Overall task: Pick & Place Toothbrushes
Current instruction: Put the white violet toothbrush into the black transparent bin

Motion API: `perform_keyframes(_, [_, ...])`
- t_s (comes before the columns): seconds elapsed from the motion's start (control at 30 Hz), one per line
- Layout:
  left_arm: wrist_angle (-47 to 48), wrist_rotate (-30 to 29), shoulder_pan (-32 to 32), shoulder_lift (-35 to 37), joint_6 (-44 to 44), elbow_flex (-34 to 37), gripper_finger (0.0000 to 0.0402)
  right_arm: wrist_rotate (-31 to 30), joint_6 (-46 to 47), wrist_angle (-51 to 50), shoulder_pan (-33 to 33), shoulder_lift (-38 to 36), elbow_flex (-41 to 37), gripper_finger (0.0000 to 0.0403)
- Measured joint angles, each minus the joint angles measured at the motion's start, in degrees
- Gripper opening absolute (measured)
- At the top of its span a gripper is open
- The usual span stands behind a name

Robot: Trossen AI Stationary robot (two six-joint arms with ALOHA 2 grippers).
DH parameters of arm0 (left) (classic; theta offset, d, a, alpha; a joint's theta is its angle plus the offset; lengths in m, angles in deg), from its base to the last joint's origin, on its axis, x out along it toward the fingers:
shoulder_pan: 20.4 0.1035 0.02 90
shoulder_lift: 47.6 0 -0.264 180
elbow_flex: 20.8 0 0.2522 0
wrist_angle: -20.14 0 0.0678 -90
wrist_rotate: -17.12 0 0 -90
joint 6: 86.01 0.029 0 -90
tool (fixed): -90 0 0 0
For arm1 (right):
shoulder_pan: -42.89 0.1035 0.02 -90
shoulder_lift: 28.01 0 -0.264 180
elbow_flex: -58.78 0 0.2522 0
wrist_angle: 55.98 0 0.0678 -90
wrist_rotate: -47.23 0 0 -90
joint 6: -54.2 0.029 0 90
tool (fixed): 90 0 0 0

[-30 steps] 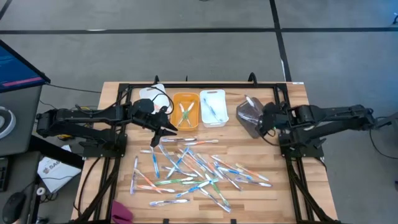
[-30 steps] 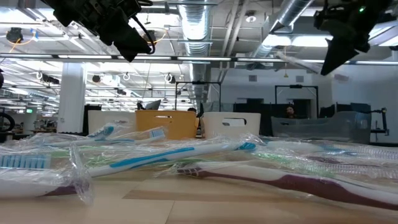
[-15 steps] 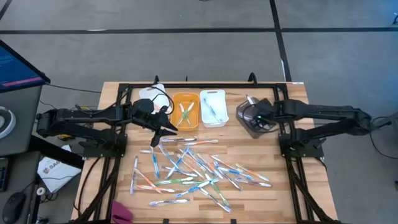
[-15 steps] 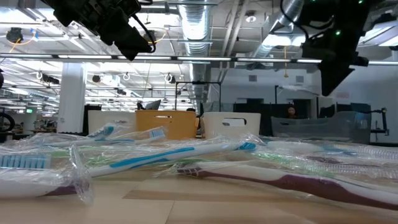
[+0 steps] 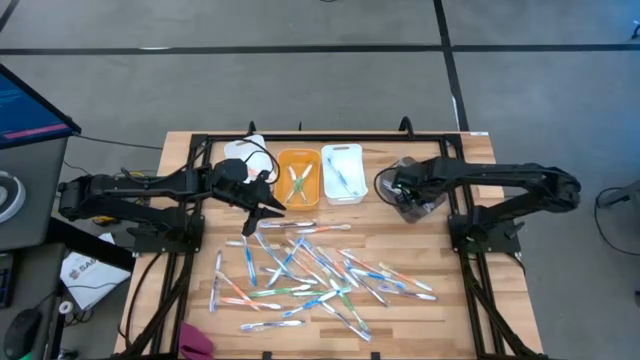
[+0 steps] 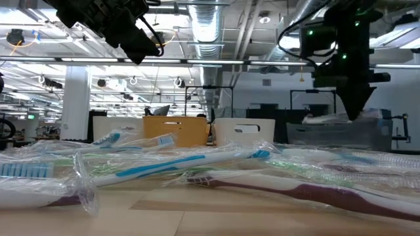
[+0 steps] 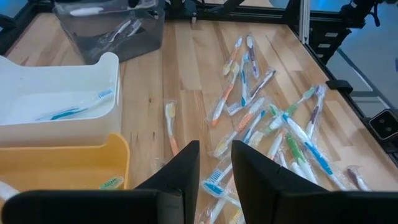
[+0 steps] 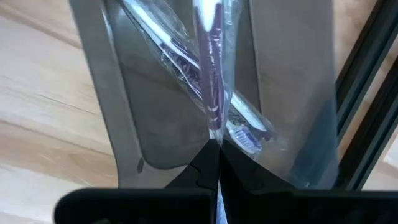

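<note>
right gripper (image 8: 211,149) is pressed together, pinching the wrapper of a purple toothbrush (image 8: 210,68) and holding it over the clear grey bin (image 5: 410,190) at upper right of the high view. Brush hangs lengthwise into the bin mouth, reads as lined up for a drop, not yet released. At least one other wrapped brush (image 8: 245,127) already lies across the bin floor under it

left gripper (image 5: 252,222) sits centre-left in the high view, just in front of the orange bin (image 5: 297,176) and at the upper left edge of the pile, holding nothing. Its wrist view shows the jaws a little spread with brushes on the table visible between them, so I'd call it waiting to go in for the next pick while the other arm finishes

rest of the toothbrushes (image 5: 315,270) are scattered over the wooden table (image 5: 180,300) in the lower middle of the frame, still in clear wrappers, many crossing each other. Orange bin holds a couple of green/white ones (image 5: 296,183), white bin (image 5: 342,172) next to it holds a blue one (image 7: 74,109), so sorting looks to be by colour. Bulk of the pile is still unsorted

risk: crinkly wrappers overlap, so a pinch in the pile could drag a neighbour along
</note>
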Motion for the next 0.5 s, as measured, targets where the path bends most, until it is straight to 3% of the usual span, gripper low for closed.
perform_keyframes(0.3, [0.2, 0.0, 0.0, 0.0, -0.2, 0.0, 0.0088, 2.5, -3.0, 0.5, -3.7, 6.9, 0.0, 0.0000])
perform_keyframes(0.5, [0.2, 0.0, 0.0, 0.0, -0.1, 0.0, 0.0088, 2.4, -12.4, 1.7, -5.3, 10.6, 0.3, 0.0005])
